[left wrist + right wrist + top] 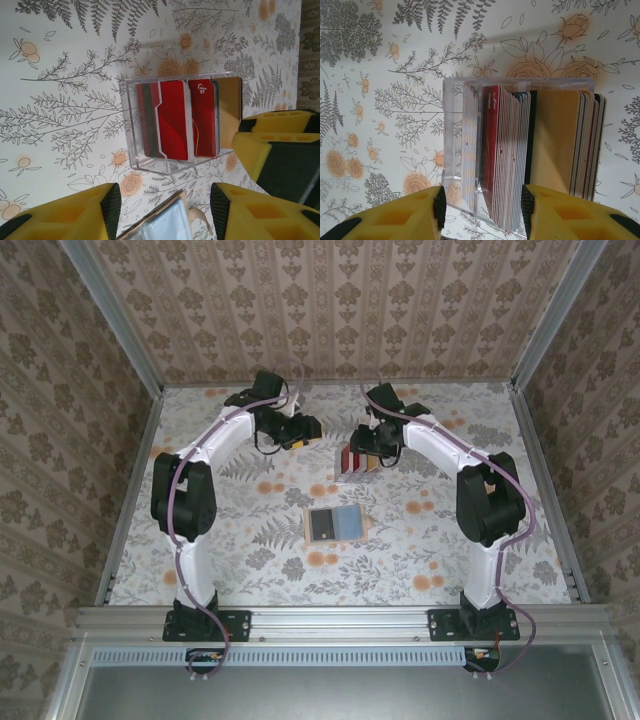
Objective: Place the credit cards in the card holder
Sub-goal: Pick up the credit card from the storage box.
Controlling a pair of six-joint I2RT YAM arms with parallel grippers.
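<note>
cards upright in clear rack, far half of table. wallet lies open at rack's 7 o'clock, near. my right claw spread wide over rack edge. my left claw spread wide, at rack's 10 o'clock.

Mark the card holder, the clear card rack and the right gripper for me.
card holder [345, 524], top view, grey-blue inner pocket.
clear card rack [131, 125], left wrist view, its clear side wall.
right gripper [482, 210], right wrist view, midway between fingertips.
</note>
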